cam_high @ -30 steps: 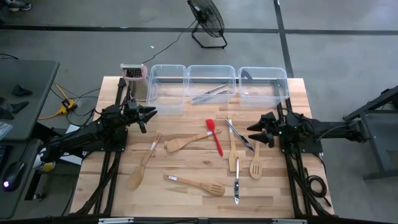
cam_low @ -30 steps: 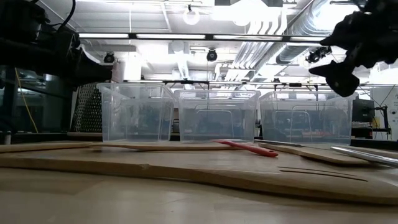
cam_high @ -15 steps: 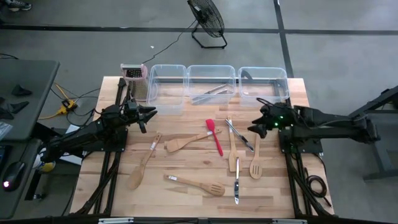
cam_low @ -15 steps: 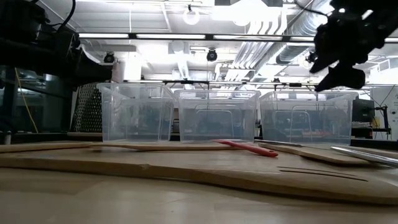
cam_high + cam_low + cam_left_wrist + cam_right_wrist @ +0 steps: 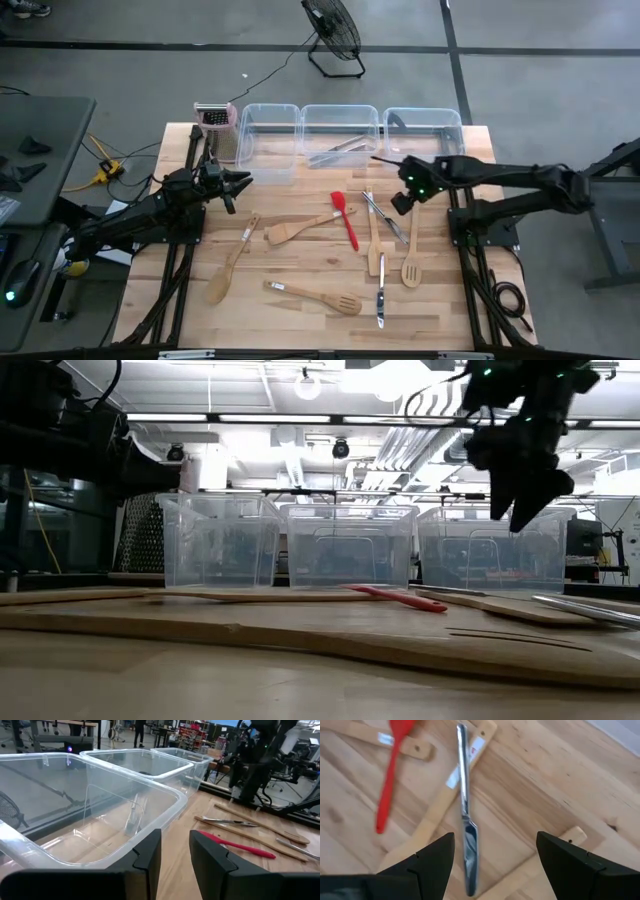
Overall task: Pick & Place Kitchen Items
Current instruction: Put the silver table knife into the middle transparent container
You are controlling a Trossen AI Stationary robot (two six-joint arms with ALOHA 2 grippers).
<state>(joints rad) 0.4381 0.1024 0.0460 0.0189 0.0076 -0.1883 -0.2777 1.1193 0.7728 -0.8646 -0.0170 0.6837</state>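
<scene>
Several utensils lie flat on the wooden table: a red spatula (image 5: 346, 221), wooden spatulas (image 5: 300, 229) (image 5: 373, 240) (image 5: 410, 256), a wooden spoon (image 5: 232, 263), a slotted wooden spatula (image 5: 316, 297), a table knife (image 5: 380, 296) and a silvery metal utensil (image 5: 386, 218) (image 5: 466, 820). My right gripper (image 5: 398, 203) (image 5: 495, 865) hangs open above that silvery utensil, pointing down, well clear of the table in the low view (image 5: 522, 510). My left gripper (image 5: 243, 185) (image 5: 175, 855) waits open near the left tub.
Three clear tubs stand along the far edge (image 5: 243, 130) (image 5: 340, 107) (image 5: 424, 111); the middle one holds metal tongs (image 5: 340, 148). A box grater (image 5: 215, 125) stands at the far left corner. Bare wood lies near the table's near edge and right side.
My right gripper has tipped from level to pointing down, ending above the silvery utensil. No utensil has moved.
</scene>
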